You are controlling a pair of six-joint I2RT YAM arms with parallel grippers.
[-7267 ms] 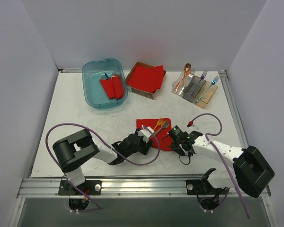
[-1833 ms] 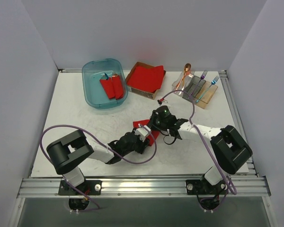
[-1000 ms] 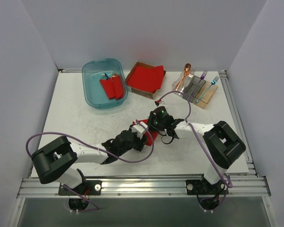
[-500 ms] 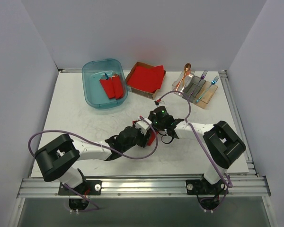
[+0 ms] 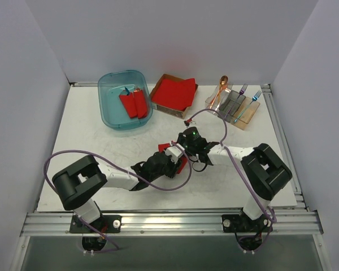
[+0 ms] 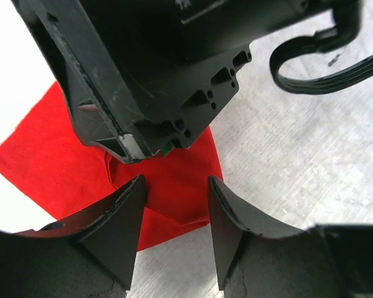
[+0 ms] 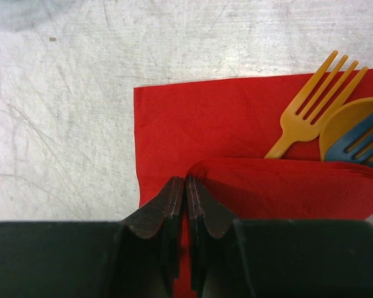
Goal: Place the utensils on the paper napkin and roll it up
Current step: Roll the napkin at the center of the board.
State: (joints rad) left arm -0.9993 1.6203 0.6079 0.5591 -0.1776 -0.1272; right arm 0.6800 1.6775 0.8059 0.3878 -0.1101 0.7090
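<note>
Scene: Two robot arms are meeting over the paper napkin point(image 5: 183, 165), which is lying near the middle of the table point(image 5: 90, 135), a little toward its near edge.
Napkin: The red sheet is lying on the bare tabletop, one side turned over into a soft, rounded fold.
Utensils: An orange-yellow fork point(image 7: 311, 102), an orange spoon point(image 7: 351, 121) and a blue fork point(image 7: 360, 146) are resting on the napkin. Their heads are showing side by side and the blue tines are overlapping the spoon's bowl. All three handles are disappearing under the fold.
Right arm: The right gripper point(image 7: 185, 185) is pointing down at the napkin with its fingers clenched tight together. Their tips are sitting right at the end of the fold, and I cannot tell whether any paper is nipped between them.
Left arm: The left gripper point(image 6: 174, 189) is hanging released, fingers point(image 6: 121, 223) standing apart on either side of a raised bit of the red paper, directly below the other arm's black body.
Far edge: A blue tub point(image 5: 107, 113) is holding two red rolls point(image 5: 133, 103) toward the far left corner. A cardboard box point(image 5: 172, 111) with a red napkin stack point(image 5: 174, 92) is sitting beside it, and a clear cutlery holder point(image 5: 237, 110) is standing near the far right corner.
</note>
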